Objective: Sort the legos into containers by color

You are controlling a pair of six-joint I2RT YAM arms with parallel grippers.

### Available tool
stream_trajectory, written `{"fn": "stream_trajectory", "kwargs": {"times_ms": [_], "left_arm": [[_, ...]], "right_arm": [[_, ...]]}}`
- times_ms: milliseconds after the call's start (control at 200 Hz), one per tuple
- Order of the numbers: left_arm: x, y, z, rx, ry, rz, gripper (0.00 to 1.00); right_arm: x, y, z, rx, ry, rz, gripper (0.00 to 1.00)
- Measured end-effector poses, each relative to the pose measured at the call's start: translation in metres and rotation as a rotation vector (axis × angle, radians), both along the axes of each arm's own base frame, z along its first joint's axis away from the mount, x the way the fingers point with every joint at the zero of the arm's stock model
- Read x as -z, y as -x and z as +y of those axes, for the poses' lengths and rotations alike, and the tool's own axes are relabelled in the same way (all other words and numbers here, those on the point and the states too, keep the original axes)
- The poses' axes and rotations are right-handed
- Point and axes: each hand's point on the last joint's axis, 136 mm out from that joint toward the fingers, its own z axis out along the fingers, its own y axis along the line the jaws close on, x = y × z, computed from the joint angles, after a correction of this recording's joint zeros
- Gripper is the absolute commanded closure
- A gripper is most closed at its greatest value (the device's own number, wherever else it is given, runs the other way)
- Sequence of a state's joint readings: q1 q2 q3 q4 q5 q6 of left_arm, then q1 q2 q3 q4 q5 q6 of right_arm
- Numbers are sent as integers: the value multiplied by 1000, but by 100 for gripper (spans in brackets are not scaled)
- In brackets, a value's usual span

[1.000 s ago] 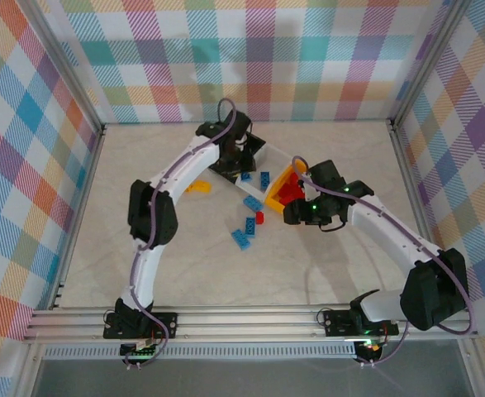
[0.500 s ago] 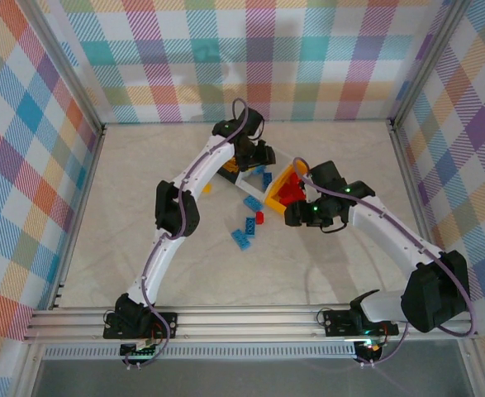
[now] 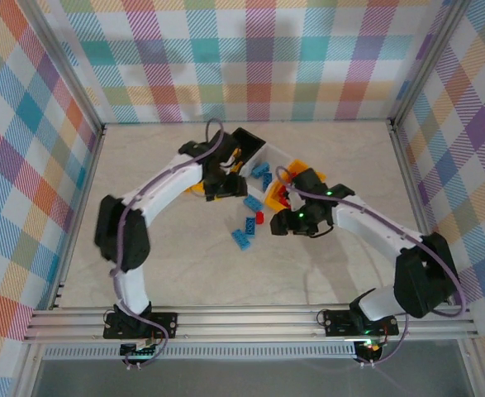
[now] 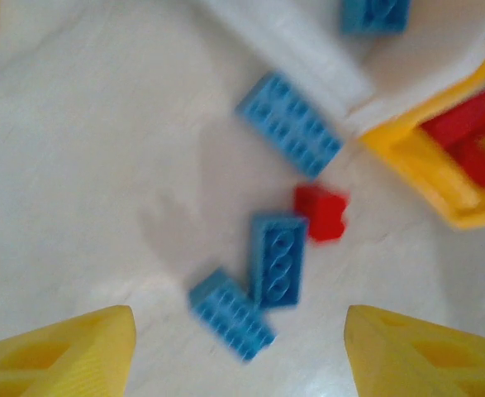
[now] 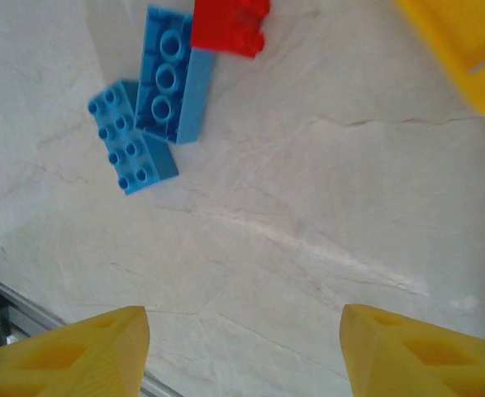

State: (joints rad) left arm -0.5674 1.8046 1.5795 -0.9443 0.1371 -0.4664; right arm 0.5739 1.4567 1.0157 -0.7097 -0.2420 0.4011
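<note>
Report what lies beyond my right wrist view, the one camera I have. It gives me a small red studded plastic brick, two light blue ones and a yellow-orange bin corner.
Observer: A third light blue studded brick lies on the table beside the white plastic bin.
Operator: Check inside the bin whose corner I see.
Observer: The yellow-orange plastic bin already holds red bricks.
Operator: Give me the other arm.
Observer: The left gripper is open and holds nothing, with the small red brick ahead of it.
</note>
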Motion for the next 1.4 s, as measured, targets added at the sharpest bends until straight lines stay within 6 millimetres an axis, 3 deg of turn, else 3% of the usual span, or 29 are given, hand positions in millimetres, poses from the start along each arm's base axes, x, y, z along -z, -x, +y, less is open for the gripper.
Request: {"fn": "stream_trajectory", "kwargs": {"times_ms": [200,345,610,755,1015,1400], "left_arm": [[38,63,45,-48,-73,92,31],[49,89,68,-83,-98,122,30],[22,98,89,-132,-48,22,29],[22,109,102,-153,-42,14,29],[28,128,122,-191,-46,28,29],[24,136,133,-200,-36,20,28]], "right_arm": [[22,-6,35,-38,52,61,36],[27,-26,60,-12,89,51,37],[54,-45,71,110,175,107,39],[67,-52,75,157,207,123,39],[73,-63,94,189,206,120,44],[80,-60,101,186,240,113,75]]}}
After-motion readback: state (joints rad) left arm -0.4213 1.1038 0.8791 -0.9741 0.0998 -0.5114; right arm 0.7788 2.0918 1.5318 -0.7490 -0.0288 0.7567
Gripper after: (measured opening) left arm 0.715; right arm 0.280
